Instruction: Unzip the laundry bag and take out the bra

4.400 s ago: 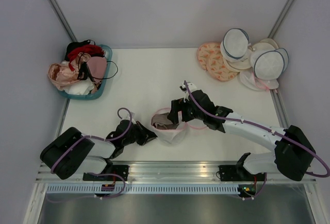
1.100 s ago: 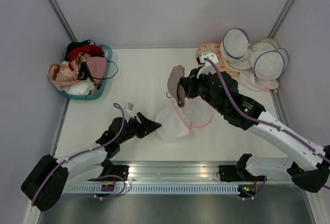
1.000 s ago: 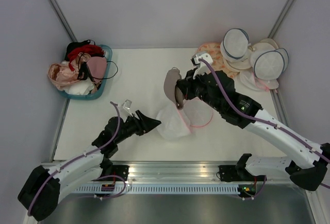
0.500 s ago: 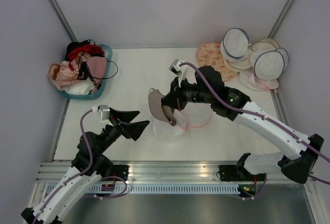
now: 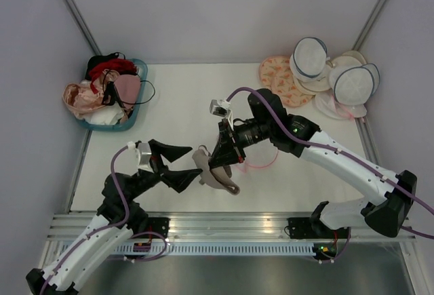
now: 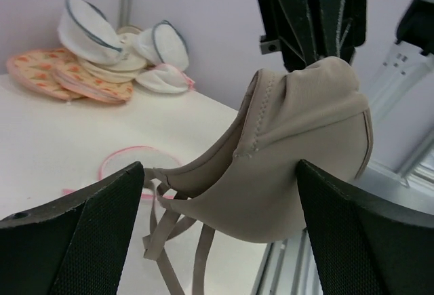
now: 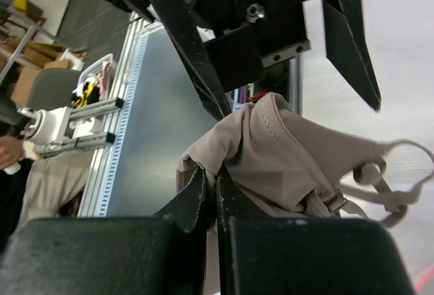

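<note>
I am clamping my right tool (image 5: 217, 162) on the bra (image 5: 220, 181), pinching a fold of taupe fabric at the top of a cup; in the right wrist view both fingers are pressing together on it. The bra is hanging in the air above the near middle of the desk (image 5: 183, 105), clear of the surface, cup bulging downward, thin straps dangling and looping below it.

I am holding my left tool (image 5: 195, 162) released, jaws spread wide, pointing right at the bra from the near left. In the left wrist view the cup is sitting between my two spread fingers (image 6: 74, 241). Its right edge is overlapping the right finger, and I cannot tell if they are touching. Nothing is being gripped on that side.

The laundry bag (image 6: 129, 166) is lying flat on the desk beyond the bra, pink rim showing as a loop, white mesh hard to make out against the white desk. From the top view it is mostly hiding under my right arm, just right of the hanging bra.

A teal basket (image 5: 135, 115) heaped with pink, red and black bras is sitting at the far left corner. A pile of white round bags (image 5: 339, 81) and orange-patterned discs (image 5: 278, 78) is lying at the far right corner, well apart from both tools.
</note>
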Available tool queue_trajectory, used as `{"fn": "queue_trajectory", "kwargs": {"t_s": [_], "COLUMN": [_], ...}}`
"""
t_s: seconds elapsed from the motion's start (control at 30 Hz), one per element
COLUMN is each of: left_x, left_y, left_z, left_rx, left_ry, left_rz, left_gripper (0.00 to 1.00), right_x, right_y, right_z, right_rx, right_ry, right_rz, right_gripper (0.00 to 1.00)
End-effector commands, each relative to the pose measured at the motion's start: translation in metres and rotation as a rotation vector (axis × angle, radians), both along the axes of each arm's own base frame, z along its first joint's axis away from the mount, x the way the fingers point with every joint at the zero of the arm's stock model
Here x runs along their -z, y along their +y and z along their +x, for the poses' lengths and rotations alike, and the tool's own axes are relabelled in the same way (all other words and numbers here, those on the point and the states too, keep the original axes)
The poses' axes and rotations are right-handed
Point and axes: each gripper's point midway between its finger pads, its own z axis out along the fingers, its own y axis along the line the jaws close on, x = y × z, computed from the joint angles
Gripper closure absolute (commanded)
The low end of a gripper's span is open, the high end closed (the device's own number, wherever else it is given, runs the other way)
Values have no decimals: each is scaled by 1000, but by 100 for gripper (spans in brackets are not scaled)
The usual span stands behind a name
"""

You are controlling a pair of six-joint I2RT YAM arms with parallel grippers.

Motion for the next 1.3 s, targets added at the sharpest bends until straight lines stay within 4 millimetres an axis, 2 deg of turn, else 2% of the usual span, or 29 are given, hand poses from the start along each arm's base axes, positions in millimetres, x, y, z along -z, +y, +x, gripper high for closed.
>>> {"fn": "queue_trajectory", "kwargs": {"t_s": [0.0, 0.03, 0.13, 0.17, 0.23, 0.33, 0.4, 0.47, 0.53, 0.57, 0.6, 0.67, 0.7, 0.73, 0.77, 0.8, 0.83, 0.87, 0.9, 0.93, 0.97, 1.0, 1.03, 1.07, 1.13, 1.17, 1.23, 1.27], "left_x": [-16, -12, -28, -27, -29, -38, -39, -40, -37, -36, -37, -31, -35, -27, -27, -31, -36, -26, -34, -37, -28, -40, -42, -40, -51, -53, -57, -59], "left_y": [-18, -28, -36, -39, -37, -33, -31, -31, -31, -32, -32, -35, -36, -39, -40, -41, -41, -41, -38, -29, -23, -14, 1, 6, 29, 33, 56, 65], "left_z": [-27, -40, -65, -77, -91, -99, -102, -102, -103, -102, -101, -96, -93, -83, -77, -70, -52, -38, -23, 6, 20, 35, 58, 72, 100, 115, 141, 152], "left_rx": [190, 302, 490, 589, 671, 699, 701, 698, 706, 707, 705, 692, 680, 645, 615, 575, 462, 392, 301, 128, 42, -52, -206, -272, -449, -498, -612, -645], "left_ry": [-146, -150, -197, -205, -231, -257, -269, -276, -263, -254, -251, -214, -216, -162, -147, -137, -139, -61, -47, -22, 39, 46, 70, 94, 113, 128, 165, 178], "left_rz": [26, 58, 49, 58, 63, 48, 51, 62, 83, 88, 93, 116, 121, 147, 156, 162, 156, 181, 179, 175, 205, 194, 198, 215, 221, 233, 211, 197], "left_gripper": [5, 6, 9, 10, 10, 14, 35, 67, 79, 91, 98, 98, 98, 98, 98, 98, 98, 98, 98, 98, 98, 98, 98, 98, 98, 98, 98, 98], "right_x": [-7, -4, -2, -1, -2, -2, 0, 1, 2, 2, 2, 5, 5, 5, 4, 8, 0, -1, -3, -15, -17, -20, -31, -28, -32, -26, -24, -15], "right_y": [2, 4, 7, 8, 7, 7, 8, 8, 10, 10, 11, 12, 14, 13, 11, 11, 4, -3, -11, -29, -42, -50, -68, -74, -85, -86, -88, -88], "right_z": [-15, -14, -13, -12, -12, -12, -8, -6, -4, -3, -3, 2, 8, 12, 19, 41, 52, 63, 77, 96, 104, 109, 114, 114, 110, 108, 101, 100], "right_rx": [-125, -127, -136, -135, -132, -121, -98, -84, -76, -68, -66, -43, -6, 21, 68, 204, 288, 373, 472, 627, 718, 777, 868, 899, 923, 925, 906, 901], "right_ry": [13, 27, 36, 36, 33, 28, 23, 20, 21, 19, 19, 21, 7, -14, -25, -70, -100, -123, -148, -198, -204, -214, -246, -241, -249, -234, -222, -215], "right_rz": [70, 63, 65, 65, 67, 65, 56, 51, 49, 50, 51, 37, 29, 24, 4, -33, -32, -57, -73, -73, -83, -79, -60, -67, -50, -60, -56, -73], "right_gripper": [100, 100, 100, 100, 100, 100, 100, 100, 99, 100, 100, 100, 97, 85, 51, 44, 40, 32, 29, 24, 16, 13, 8, 4, 3, 3, 3, 3]}}
